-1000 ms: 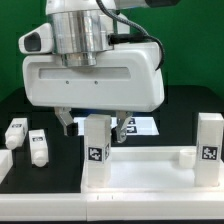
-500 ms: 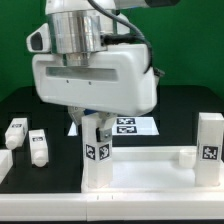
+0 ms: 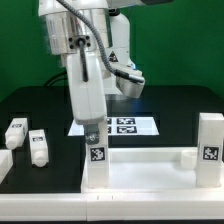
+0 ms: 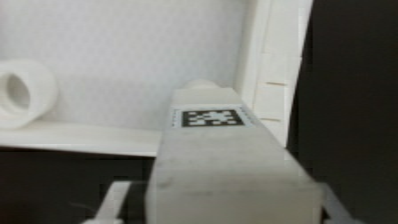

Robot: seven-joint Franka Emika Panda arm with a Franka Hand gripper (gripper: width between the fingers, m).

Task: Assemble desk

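The white desk top (image 3: 140, 172) lies rim-up at the front of the black table. A white leg block (image 3: 97, 152) with a square tag stands upright at its corner on the exterior view's left. My gripper (image 3: 93, 128) comes down from above and is shut on this leg's upper part. In the wrist view the leg (image 4: 222, 165) fills the middle between my two fingers (image 4: 116, 200), with its tag facing up and the desk top (image 4: 125, 70) beyond it. Another tagged leg (image 3: 209, 145) stands at the desk top's corner on the exterior view's right.
Two loose white legs (image 3: 17, 132) (image 3: 38, 146) lie on the table at the exterior view's left. The marker board (image 3: 127, 126) lies flat behind the desk top. A small white nub (image 3: 187, 155) sits on the far rim near the standing leg.
The jaws went from open around the leg to shut on it. The hand then turned about a sixth of a turn and now shows edge-on; the leg's tag turned with it.
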